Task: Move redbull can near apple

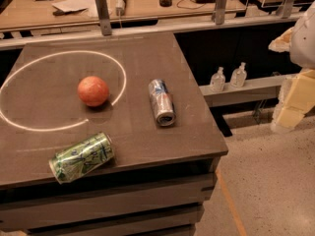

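Redbull can [161, 102] lies on its side at 3 o'clock from apple [93, 91], apart on surface [147, 53]; judged ungrasped. Tool in view, fully open.

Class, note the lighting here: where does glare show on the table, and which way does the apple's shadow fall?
Camera view: a bright oval ring of glare crosses the table, enclosing the apple, whose shadow falls toward the camera, slightly right; the gripper sits pale at the right edge.
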Action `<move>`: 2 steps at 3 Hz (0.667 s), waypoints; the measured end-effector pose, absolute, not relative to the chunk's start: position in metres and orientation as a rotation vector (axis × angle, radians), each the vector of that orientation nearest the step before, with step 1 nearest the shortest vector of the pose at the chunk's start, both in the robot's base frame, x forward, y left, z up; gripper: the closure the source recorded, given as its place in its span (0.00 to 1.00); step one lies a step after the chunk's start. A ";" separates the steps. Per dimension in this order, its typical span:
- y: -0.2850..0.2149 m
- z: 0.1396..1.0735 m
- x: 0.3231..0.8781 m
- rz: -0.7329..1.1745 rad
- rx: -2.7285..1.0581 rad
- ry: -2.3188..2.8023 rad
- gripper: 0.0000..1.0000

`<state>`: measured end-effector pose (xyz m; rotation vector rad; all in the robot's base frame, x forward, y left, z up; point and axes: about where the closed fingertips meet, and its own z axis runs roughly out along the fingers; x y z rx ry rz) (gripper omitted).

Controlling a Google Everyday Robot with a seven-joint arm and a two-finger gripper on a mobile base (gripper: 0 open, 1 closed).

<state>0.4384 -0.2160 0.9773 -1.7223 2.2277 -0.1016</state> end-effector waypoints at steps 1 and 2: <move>-0.213 0.976 0.440 -0.093 -1.726 2.220 0.00; -0.163 0.961 0.462 0.038 -1.788 2.124 0.00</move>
